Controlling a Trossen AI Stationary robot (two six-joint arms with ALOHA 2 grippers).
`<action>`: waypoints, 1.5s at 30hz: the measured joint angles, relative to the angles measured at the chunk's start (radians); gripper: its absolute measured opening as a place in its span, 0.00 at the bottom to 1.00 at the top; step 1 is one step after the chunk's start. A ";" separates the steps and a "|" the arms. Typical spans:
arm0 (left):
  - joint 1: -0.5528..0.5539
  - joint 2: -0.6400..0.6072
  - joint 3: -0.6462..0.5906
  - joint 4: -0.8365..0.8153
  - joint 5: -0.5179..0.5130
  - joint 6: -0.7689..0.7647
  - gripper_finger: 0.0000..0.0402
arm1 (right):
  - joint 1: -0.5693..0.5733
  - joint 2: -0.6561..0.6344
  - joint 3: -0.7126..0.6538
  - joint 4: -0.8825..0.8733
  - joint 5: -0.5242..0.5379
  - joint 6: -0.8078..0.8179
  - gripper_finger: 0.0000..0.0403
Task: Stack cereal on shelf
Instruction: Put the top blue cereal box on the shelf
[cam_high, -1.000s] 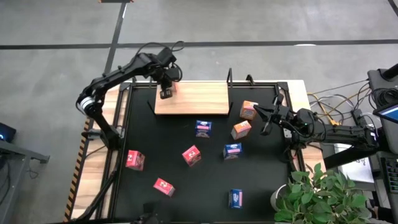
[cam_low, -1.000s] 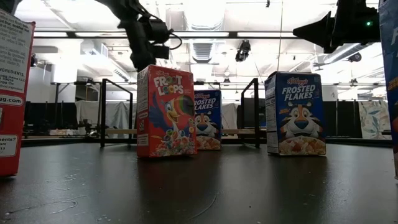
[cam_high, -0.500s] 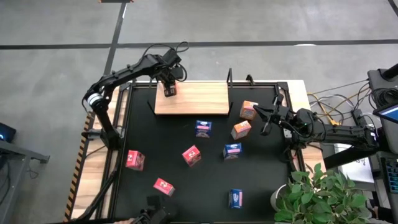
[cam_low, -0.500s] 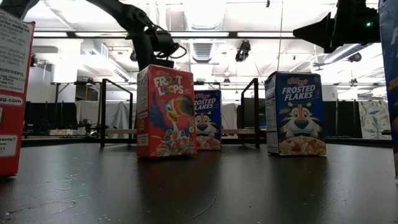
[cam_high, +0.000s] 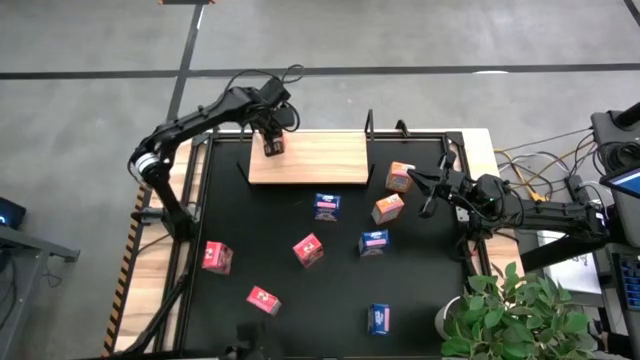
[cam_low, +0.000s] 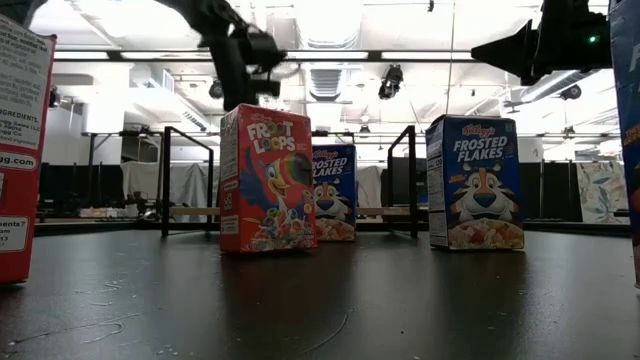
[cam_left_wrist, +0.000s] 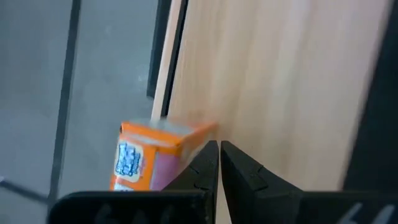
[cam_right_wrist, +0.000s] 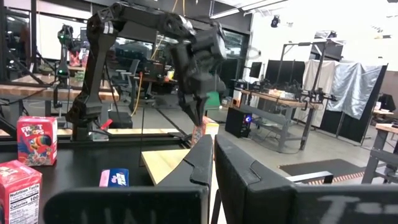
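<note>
Left gripper (cam_high: 271, 133) closed, empty, beside orange cereal box (cam_left_wrist: 158, 155) on shelf (cam_high: 320, 160). Right gripper (cam_high: 425, 192) closed, empty, waiting near table's right edge.

- Nine cereal boxes are counted from above.
- Three are orange: first orange box (cam_high: 270, 144), second orange box (cam_high: 399, 177), third orange box (cam_high: 388, 208).
- Three are blue: first blue box (cam_high: 327, 206), second blue box (cam_high: 373, 242), third blue box (cam_high: 379, 318).
- Three are red: first red box (cam_high: 216, 256), second red box (cam_high: 308, 249), third red box (cam_high: 264, 299).
- One wood shelf (cam_high: 320, 160) is seen.
- One black mat (cam_high: 300, 320) is seen.
- Two arms are counted: left arm (cam_high: 190, 125), right arm (cam_high: 540, 212).
- Two grippers are counted: left gripper (cam_left_wrist: 219, 146), right gripper (cam_right_wrist: 213, 138).
- One green plant (cam_high: 515, 310) is seen.
</note>
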 joint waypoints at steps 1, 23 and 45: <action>-0.010 -0.014 0.006 -0.004 0.032 -0.030 0.00 | 0.000 0.000 0.000 0.000 0.000 0.001 0.02; -0.545 -0.094 -0.007 0.118 0.170 -0.346 0.00 | 0.000 0.000 0.000 -0.005 -0.002 0.046 0.02; -0.562 0.110 -0.008 0.188 0.093 -0.350 0.57 | 0.000 0.000 0.000 -0.052 -0.012 0.041 0.02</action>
